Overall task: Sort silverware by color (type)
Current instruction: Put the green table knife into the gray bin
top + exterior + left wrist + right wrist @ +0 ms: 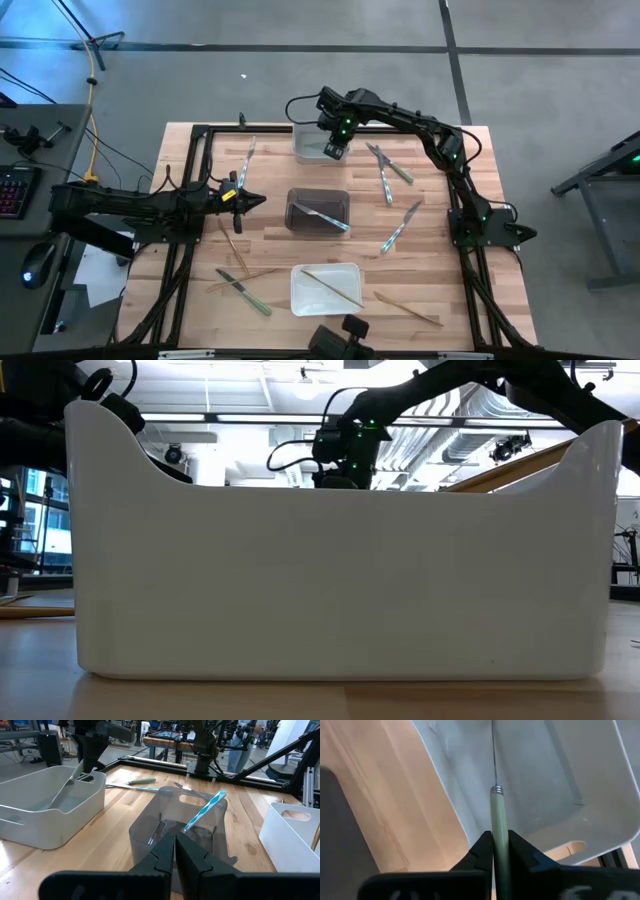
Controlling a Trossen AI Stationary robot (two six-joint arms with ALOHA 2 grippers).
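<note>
Overhead, the right gripper [334, 150] hangs over the grey bin [316, 143] at the table's far edge, while the left gripper [252, 200] waits just left of the dark bin [318, 210], fingers together and empty. Loose silverware [390, 175] lies scattered over the table. At table height, a white bin [340, 580] fills the view. The left wrist view shows a blue utensil [206, 809] leaning in the dark bin. The right wrist view shows the fingers clamped on an olive-handled utensil [498, 815], pointing into the grey bin.
</note>
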